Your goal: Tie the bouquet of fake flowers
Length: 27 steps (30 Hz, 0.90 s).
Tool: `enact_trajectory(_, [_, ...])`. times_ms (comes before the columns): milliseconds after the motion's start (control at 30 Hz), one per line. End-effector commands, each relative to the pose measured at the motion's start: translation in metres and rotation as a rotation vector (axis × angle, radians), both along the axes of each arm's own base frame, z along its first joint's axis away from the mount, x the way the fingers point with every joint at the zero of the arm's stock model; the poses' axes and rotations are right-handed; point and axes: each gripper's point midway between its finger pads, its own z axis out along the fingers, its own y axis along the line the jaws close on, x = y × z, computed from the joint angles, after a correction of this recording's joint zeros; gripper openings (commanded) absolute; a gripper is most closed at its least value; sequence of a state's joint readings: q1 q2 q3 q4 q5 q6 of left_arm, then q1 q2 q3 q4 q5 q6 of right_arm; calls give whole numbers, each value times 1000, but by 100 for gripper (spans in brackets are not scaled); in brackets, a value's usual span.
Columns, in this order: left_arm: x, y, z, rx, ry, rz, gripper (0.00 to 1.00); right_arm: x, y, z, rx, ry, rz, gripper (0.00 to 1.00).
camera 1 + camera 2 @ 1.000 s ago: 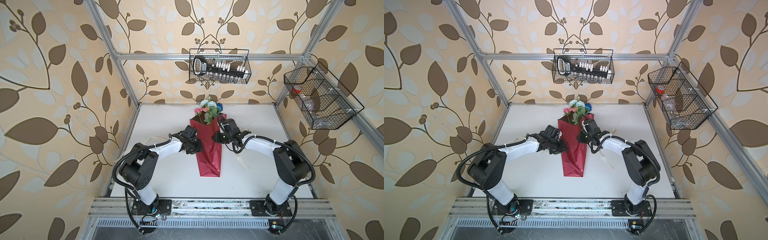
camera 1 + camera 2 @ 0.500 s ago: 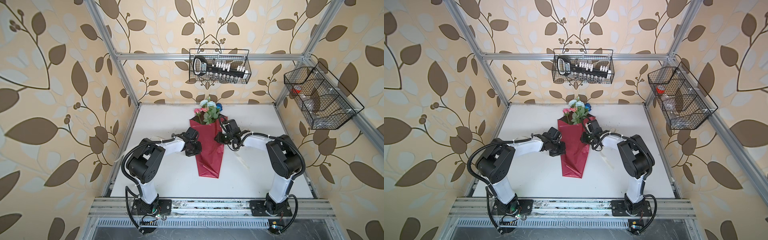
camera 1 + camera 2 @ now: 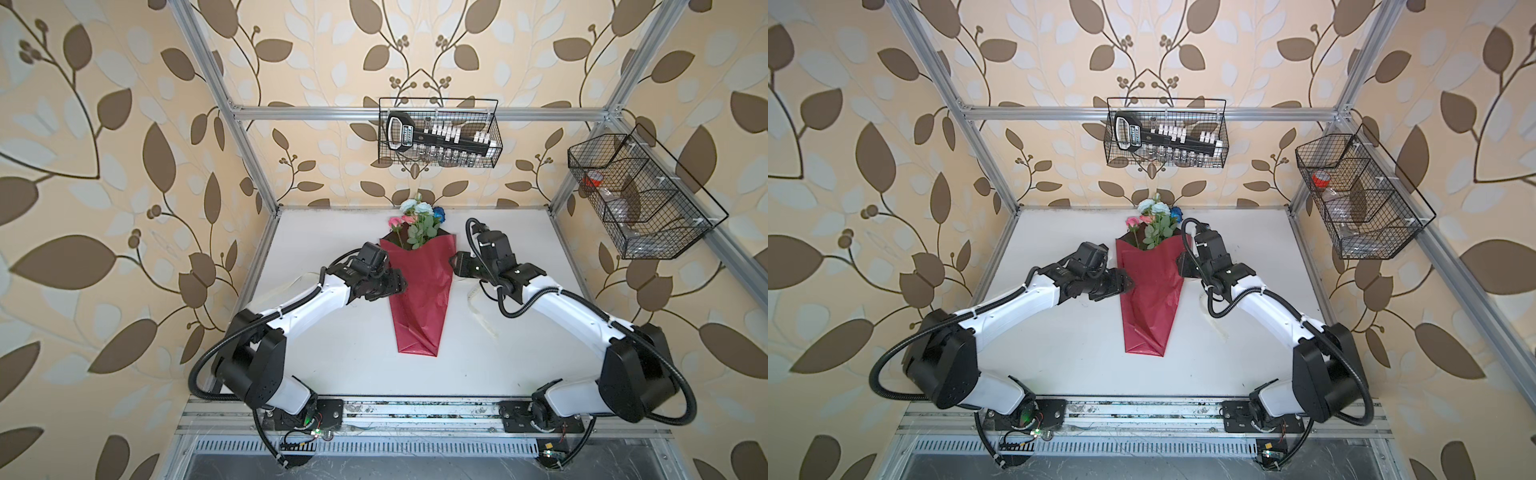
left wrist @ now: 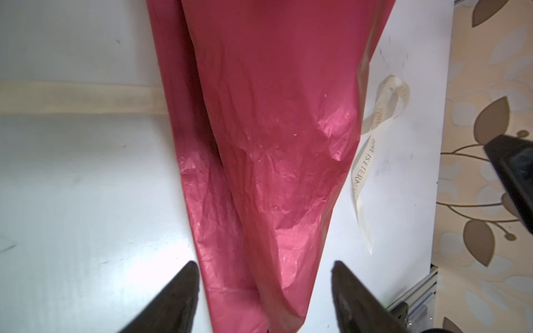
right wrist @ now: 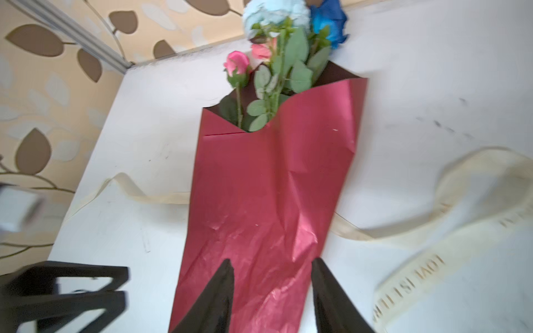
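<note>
A white tabletop [image 3: 353, 365] sits inside an aluminium frame [image 3: 415, 111]. The walls around it are papered in cream with brown leaves. One wire basket [image 3: 438, 99] hangs on the back wall and a second wire basket [image 3: 673, 241] hangs on the right wall.

The bouquet [image 3: 417, 222] lies in the middle of the tabletop, toward the back. Its pink, pale-blue and dark-blue blooms and green leaves stick out of the top of a red wrapping sheet [image 3: 417, 299], which tapers toward the front. A cream printed ribbon [image 5: 432, 230] lies flat on the tabletop and shows on both sides of the sheet.

The left pincer [image 3: 399, 282] is at the sheet's left edge, about halfway down and below the blooms. In the left wrist view the left pincer [image 4: 264, 265] is released, its fingers spread wide over the red sheet. The right pincer [image 3: 455, 264] is just beside the sheet's right edge, near the blooms. In the right wrist view the right pincer [image 5: 272, 261] is also released, its fingers apart over the sheet and grasping nothing.
</note>
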<state>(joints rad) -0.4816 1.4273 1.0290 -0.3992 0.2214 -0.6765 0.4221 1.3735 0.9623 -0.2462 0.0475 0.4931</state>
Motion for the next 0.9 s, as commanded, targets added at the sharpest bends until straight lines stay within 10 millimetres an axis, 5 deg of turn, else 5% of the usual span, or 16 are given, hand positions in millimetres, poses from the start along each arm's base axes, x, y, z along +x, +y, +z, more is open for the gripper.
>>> enact_trajectory(0, [9, 74, 14, 53, -20, 196, 97, -41, -53, -50, -204, 142, -126, 51])
enact_trajectory(167, [14, 197, 0, 49, 18, 576, 99, -70, -79, -60, -261, 158, -175, 63])
enact_trajectory(300, [14, 254, -27, -14, 115, 784, 98, -76, -93, -64, -292, 161, -222, 79])
enact_trajectory(467, [14, 292, -60, -99, 250, 996, 97, -75, -109, -69, -290, 184, -274, 99])
enact_trajectory(700, [29, 318, -85, -146, 291, 1199, 98, -71, -125, -76, -232, 202, -290, 100])
enact_trajectory(867, [43, 323, -103, -198, 348, 1284, 87, -64, -138, -77, -209, 217, -329, 100])
